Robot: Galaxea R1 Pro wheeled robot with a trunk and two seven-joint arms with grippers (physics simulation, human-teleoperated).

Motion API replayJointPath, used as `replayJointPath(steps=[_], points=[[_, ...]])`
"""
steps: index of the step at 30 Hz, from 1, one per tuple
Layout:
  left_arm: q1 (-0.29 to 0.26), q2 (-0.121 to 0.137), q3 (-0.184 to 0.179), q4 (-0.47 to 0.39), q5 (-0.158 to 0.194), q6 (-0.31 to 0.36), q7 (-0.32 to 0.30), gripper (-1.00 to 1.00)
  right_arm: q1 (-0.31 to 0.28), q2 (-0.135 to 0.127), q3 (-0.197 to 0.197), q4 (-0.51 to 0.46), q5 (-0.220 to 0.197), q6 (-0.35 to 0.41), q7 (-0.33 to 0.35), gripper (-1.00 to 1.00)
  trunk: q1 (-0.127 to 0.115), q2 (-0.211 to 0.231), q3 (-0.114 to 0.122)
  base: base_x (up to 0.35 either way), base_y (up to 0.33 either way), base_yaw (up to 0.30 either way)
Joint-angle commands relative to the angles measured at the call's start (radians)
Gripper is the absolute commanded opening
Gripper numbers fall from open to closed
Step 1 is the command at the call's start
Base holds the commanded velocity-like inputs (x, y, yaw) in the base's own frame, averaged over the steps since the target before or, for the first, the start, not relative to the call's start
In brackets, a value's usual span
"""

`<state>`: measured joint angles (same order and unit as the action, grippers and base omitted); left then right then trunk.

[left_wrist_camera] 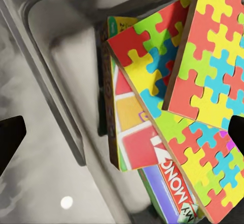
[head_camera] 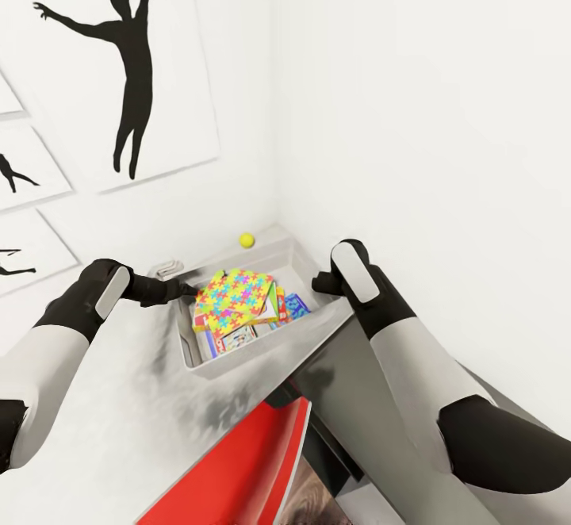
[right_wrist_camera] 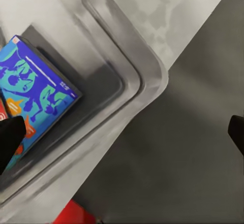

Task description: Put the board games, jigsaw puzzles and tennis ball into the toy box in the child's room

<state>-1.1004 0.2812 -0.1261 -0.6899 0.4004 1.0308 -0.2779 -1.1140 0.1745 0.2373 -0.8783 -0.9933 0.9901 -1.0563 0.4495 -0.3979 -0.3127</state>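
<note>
toy box — bright puzzles (stacked), games

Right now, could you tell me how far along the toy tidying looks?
Mostly done: the toy box on the table already holds two jigsaw puzzles stacked over board games, including a blue box. Nothing is in hand; the left hand and right hand hover open over the box. Left: the tennis ball, lying on the table behind the box.

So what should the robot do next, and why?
Probably reach the left gripper past the toy box for the tennis ball. The jigsaw puzzles and board games already lie inside the box, but the ball sits on the table behind it.
</note>
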Motion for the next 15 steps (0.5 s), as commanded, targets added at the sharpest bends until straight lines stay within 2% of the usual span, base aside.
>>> replayJointPath(steps=[1, 6, 15], points=[[-0.001, 0.001, -0.003, -0.001, -0.009, 0.001, -0.010, 1.00, -0.002, 0.000, 0.001, 0.009, -0.008, 0.000, 0.010, 1.00, 0.001, -0.002, -0.004, 0.000, 0.000, 0.000], [-0.001, 0.001, -0.004, -0.001, -0.008, 0.001, -0.012, 1.00, -0.010, 0.000, 0.001, 0.051, -0.006, -0.022, 0.076, 1.00, 0.001, -0.002, -0.012, 0.000, 0.000, 0.000], [-0.001, 0.002, -0.004, -0.001, -0.008, 0.002, -0.013, 1.00, -0.037, 0.000, 0.002, 0.073, -0.005, -0.057, 0.103, 1.00, 0.001, -0.002, -0.021, 0.000, 0.000, 0.000]])
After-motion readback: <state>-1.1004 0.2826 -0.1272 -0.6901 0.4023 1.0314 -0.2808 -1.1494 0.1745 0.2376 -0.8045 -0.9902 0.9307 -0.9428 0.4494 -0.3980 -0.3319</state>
